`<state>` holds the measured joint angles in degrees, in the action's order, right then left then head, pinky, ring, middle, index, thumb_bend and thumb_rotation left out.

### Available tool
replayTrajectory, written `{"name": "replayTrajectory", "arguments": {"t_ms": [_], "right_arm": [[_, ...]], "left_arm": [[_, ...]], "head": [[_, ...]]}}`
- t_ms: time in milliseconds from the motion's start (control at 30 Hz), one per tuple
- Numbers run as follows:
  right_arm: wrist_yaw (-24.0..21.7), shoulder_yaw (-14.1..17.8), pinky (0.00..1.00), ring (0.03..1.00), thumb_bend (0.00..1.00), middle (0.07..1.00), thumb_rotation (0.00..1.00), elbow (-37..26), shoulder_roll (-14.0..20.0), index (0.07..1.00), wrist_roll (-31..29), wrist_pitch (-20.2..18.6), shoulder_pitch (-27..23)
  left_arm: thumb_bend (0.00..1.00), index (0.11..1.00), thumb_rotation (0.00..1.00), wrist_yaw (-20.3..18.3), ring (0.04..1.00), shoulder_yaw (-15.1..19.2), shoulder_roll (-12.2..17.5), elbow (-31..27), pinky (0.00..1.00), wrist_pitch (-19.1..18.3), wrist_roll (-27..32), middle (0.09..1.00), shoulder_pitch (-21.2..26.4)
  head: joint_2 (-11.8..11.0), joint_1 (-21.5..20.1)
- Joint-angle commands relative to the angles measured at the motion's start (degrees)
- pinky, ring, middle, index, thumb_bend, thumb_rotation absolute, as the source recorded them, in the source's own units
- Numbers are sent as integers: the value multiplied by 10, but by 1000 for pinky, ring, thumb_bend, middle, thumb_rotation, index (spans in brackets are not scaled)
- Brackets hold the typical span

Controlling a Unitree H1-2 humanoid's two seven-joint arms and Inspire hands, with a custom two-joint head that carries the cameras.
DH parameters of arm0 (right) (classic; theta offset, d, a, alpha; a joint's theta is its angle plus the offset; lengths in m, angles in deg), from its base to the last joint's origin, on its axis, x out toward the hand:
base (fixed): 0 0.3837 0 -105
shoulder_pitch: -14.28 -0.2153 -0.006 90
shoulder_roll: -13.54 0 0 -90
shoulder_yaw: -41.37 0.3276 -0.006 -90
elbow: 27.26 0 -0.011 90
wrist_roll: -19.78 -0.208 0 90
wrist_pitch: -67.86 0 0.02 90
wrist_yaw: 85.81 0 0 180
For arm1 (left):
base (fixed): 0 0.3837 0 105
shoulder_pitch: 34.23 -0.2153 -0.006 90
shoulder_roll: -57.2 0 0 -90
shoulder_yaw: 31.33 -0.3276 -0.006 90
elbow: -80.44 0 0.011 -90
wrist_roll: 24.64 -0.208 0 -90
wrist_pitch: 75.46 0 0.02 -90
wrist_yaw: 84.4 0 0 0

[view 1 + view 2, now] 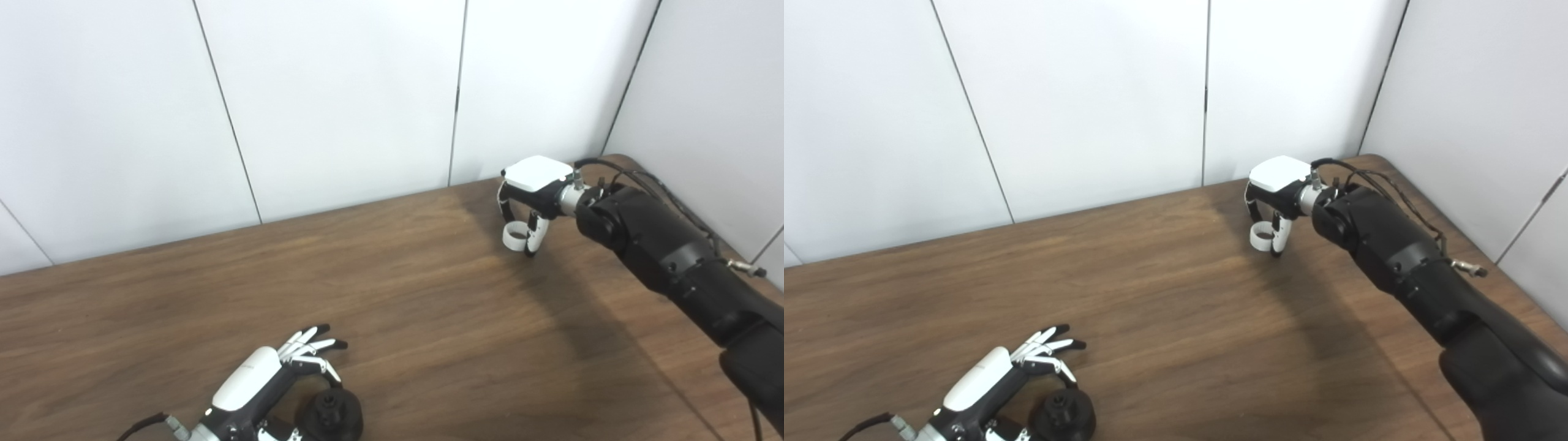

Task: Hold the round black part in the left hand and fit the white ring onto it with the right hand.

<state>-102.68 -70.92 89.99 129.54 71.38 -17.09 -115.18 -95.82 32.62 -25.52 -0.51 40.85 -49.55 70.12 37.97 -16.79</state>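
Note:
The round black part [331, 418] stands on the table near the front edge, with a small hub on top. My left hand [262, 387] lies just left of it, fingers [308, 342] spread and reaching over its far side, thumb low beside it; its thumb and index finger are closed around the part. Toward the back, right of centre, the white ring [514, 236] sits low at the table surface. My right hand [531, 202] points down over it, with fingers and thumb pinched on the ring. Whether the ring is lifted off the wood cannot be seen.
The brown wooden table [392, 294] runs back to white wall panels; its rounded right corner [618, 160] lies just behind the right hand. The black right forearm [667, 257] with loose cables crosses the right side of the table.

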Motion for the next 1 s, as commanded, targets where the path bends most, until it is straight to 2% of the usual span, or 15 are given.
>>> {"name": "replayTrajectory", "arguments": {"t_ms": [0,100,167,300,433,600,767,967], "right_arm": [[22,13,1000,1000,527,824,141,-25,14,481,-7,5,-12],[16,24,1000,1000,527,830,139,-73,16,480,-23,19,-6],[12,29,1000,1000,526,828,138,-112,19,480,-39,42,-5],[-26,32,1000,1000,526,836,139,-193,14,479,-62,60,-9],[-74,19,1000,1000,527,846,141,-275,-2,480,-75,74,-22],[-124,15,1000,1000,527,873,142,-343,-33,480,-108,74,-27],[-174,17,1000,1000,527,886,143,-406,-66,480,-147,60,-22],[-204,16,1000,1000,526,890,141,-453,-97,479,-221,66,-9]], "left_arm": [[524,481,57,-14,1000,0,10,1,1000,4,-13,882,-2],[524,481,58,-14,1000,2,10,9,1000,3,-17,883,2],[524,481,57,-13,1000,5,8,16,1000,2,-17,883,3],[524,481,56,-10,1000,6,7,27,1000,5,-17,883,6],[524,481,57,-7,1000,2,7,32,1000,5,-20,882,6],[524,481,56,-8,1000,2,0,30,1000,4,-28,879,5],[524,481,57,-10,1000,4,-10,26,1000,-2,-35,880,2],[524,481,55,-12,1000,5,-27,20,1000,-13,-45,883,3]], "head": [[1,0],[2,5],[4,8],[4,8],[5,9],[5,20],[11,55],[23,104]]}}
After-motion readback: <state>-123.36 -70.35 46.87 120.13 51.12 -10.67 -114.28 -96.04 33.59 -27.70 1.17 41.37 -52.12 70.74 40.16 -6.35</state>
